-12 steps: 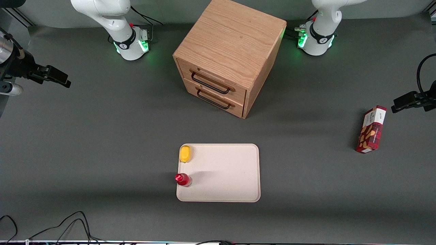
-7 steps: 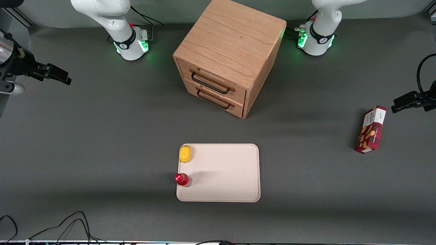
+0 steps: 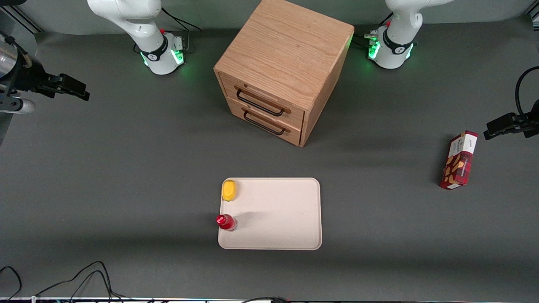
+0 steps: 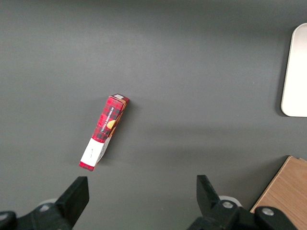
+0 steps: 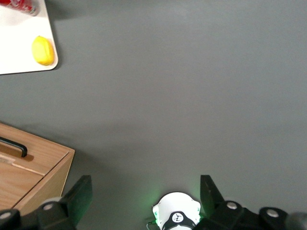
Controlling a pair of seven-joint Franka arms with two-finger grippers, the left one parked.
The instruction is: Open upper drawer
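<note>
Hovering high with fingers spread wide and empty, the gripper (image 3: 69, 89) sits at nine o'clock from the cabinet (image 3: 283, 69), well apart from its shut upper drawer (image 3: 260, 102).

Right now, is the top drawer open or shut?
Shut. The upper drawer sits flush with the lower drawer in the cabinet. The open pincer hangs far off, toward the working arm's end of the table.

Right arm raised, pincer (image 5: 144, 199) hanging high, fingers spread
</note>
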